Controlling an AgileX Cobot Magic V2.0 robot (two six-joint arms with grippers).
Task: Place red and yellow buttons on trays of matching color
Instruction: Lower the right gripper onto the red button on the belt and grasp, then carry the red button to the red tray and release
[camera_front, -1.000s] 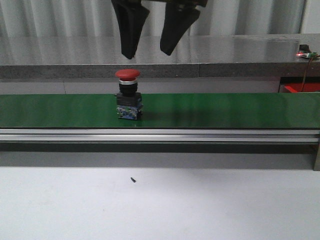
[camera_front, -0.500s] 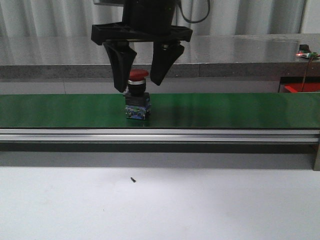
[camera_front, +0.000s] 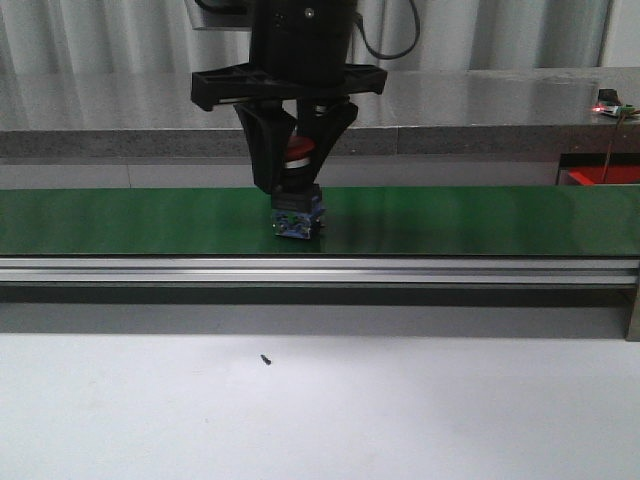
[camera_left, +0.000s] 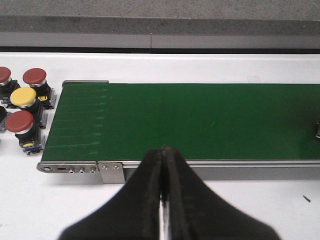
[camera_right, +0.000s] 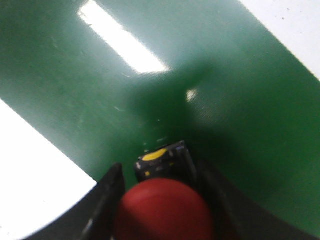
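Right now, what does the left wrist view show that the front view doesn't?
Only the left wrist view shows the spare buttons waiting off the belt's end: a yellow button among red ones, plus the shut left hand. Only the front view shows the right hand closed around the red button, with a red tray at far right. Both show the green conveyor belt.

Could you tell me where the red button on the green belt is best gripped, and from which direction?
From straight above, closing on the neck under the red button's mushroom cap: it stands upright on the belt, and the right gripper already straddles it there.
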